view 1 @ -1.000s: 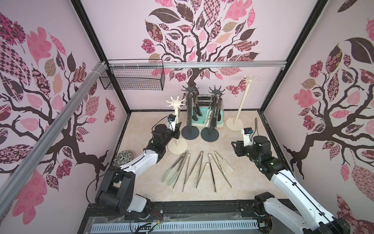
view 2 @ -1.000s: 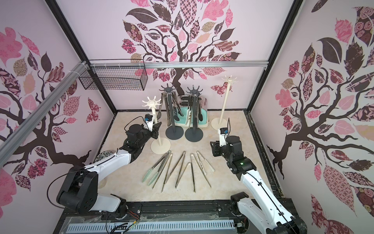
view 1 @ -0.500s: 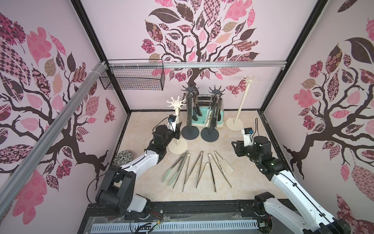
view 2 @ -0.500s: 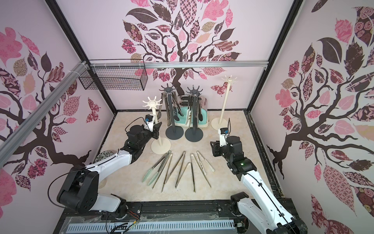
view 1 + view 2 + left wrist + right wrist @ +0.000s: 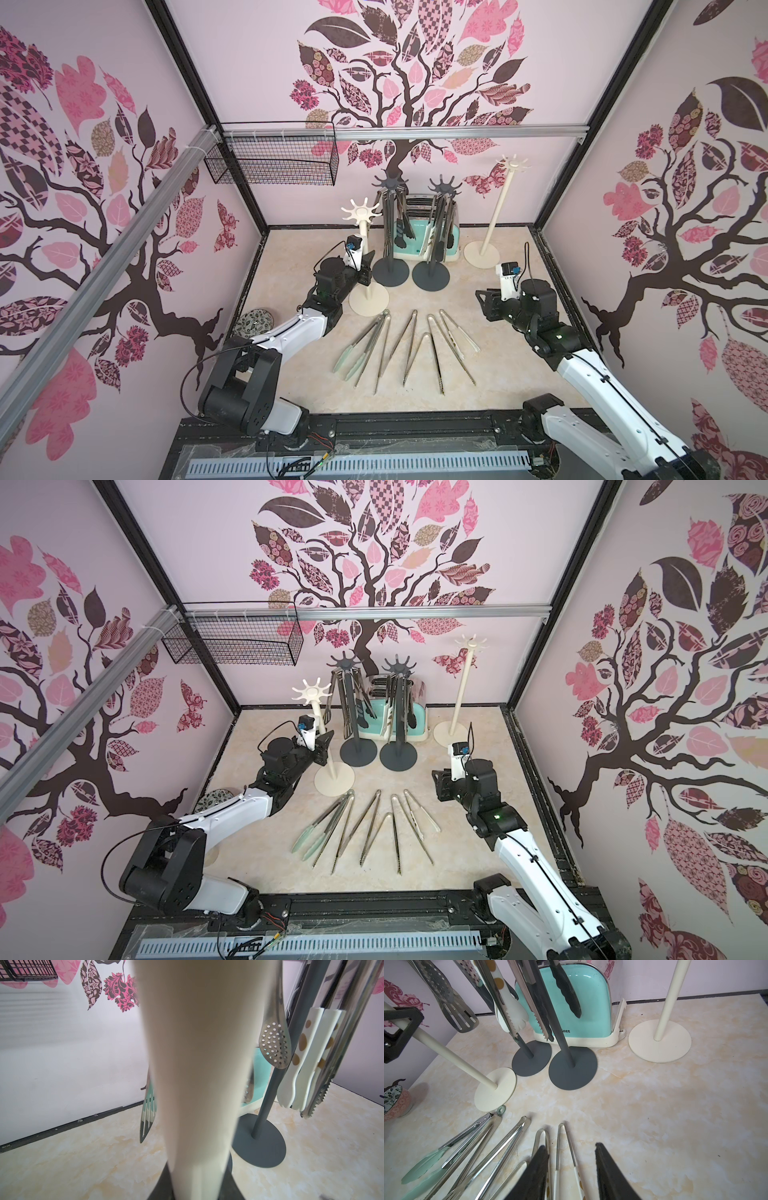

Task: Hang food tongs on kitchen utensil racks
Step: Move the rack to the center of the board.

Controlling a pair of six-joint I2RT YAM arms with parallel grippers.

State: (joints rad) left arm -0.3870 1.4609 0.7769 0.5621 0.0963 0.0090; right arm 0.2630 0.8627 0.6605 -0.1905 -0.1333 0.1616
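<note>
Marble tabletop (image 5: 498, 374): tongs (image 5: 409, 345) fanned lower centre. My left gripper (image 5: 367, 268) pinches cream rack (image 5: 360, 212) pole, left of centre; right gripper (image 5: 570, 1145) spread, empty. Risk: sideways tug tips rack.

My left gripper (image 5: 368, 270) is closed round the near cream rack (image 5: 370, 299)'s pole and has little room. The grey racks (image 5: 395, 274) stand just beside it with their bases close together, and hung tongs (image 5: 274, 1049) crowd the gap between the poles. The toaster (image 5: 591, 1007) blocks the way behind them. Loose tongs (image 5: 366, 336) fan across the middle of the table (image 5: 498, 365), their hinge ends just short of the cream base. I see free room on the right: bare table between the far cream rack (image 5: 482, 255) and my right gripper (image 5: 480, 297), whose jaws stand apart beside the fan's right edge. A bowl (image 5: 257, 322) sits by the left wall. The basket (image 5: 270, 164) hangs high above both arms.
</note>
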